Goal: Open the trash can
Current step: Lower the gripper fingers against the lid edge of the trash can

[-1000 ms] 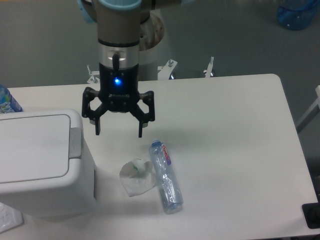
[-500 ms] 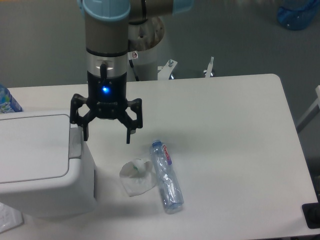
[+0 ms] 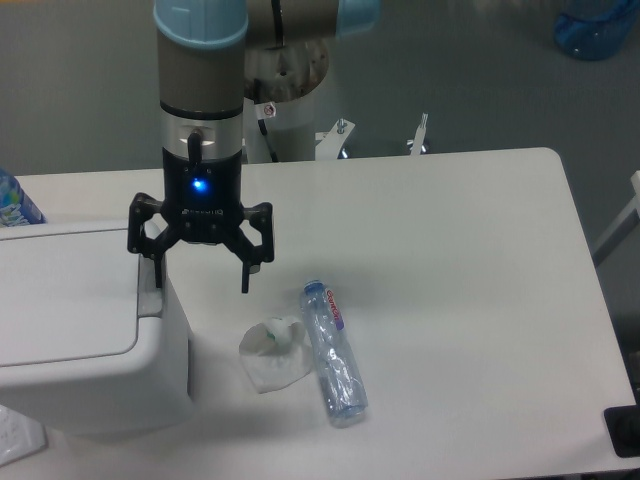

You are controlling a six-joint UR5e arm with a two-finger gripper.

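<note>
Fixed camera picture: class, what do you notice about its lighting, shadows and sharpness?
Fixed camera view: soft, even light, slightly cool; faint shadows beside the trash can, the crumpled paper and the bottle; a blue indicator light glows on the hand; the white lid looks washed out; the whole image is mildly soft, without motion blur.

White table [image 3: 450, 230], trash can [image 3: 70, 330], bottle [image 3: 334, 353] (clear), crumpled paper [image 3: 271, 353]

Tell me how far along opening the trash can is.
Done: the claw is at the trash can, near its grey push tab.
In hand: the claw is open, one finger over the tab; I can't tell if it touches.
Left: the lid lies flat and closed, so the tab has not yet been pressed.
</note>
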